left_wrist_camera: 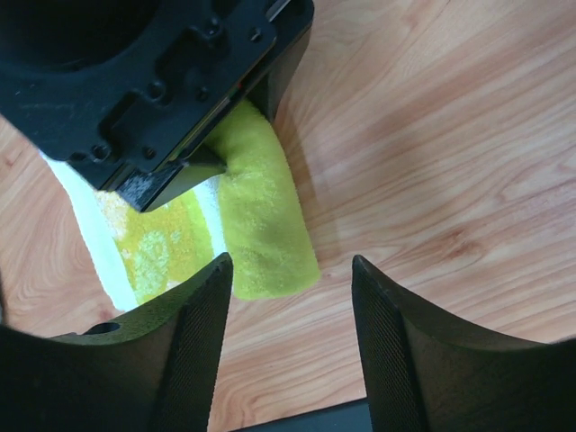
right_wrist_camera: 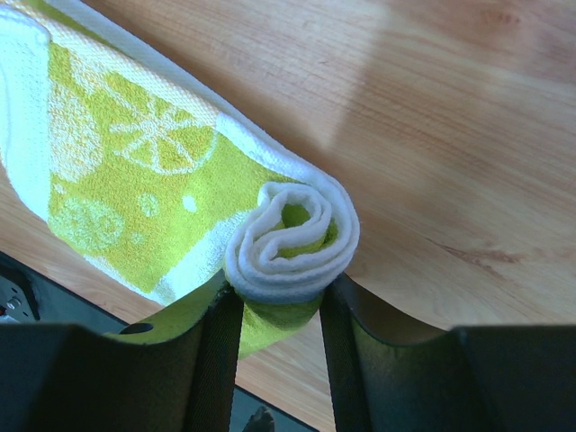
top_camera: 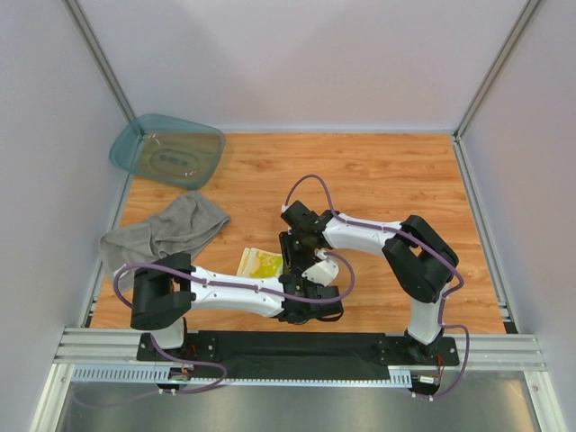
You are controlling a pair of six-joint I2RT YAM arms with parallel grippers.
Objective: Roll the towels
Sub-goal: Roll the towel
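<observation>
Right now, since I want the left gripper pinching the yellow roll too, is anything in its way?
Nothing visible: the open left gripper faces the near end of the rolled yellow-and-white cloth over bare table. The right gripper clamps only the far end.

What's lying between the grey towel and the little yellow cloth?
Nothing: just bare wooden table separates the grey towel from the yellow cloth. The overhead view shows this gap.

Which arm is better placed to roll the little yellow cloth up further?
Right. The right fingers pinch the rolled end of the yellow cloth; the left fingers stand open, gripping nothing.
</observation>
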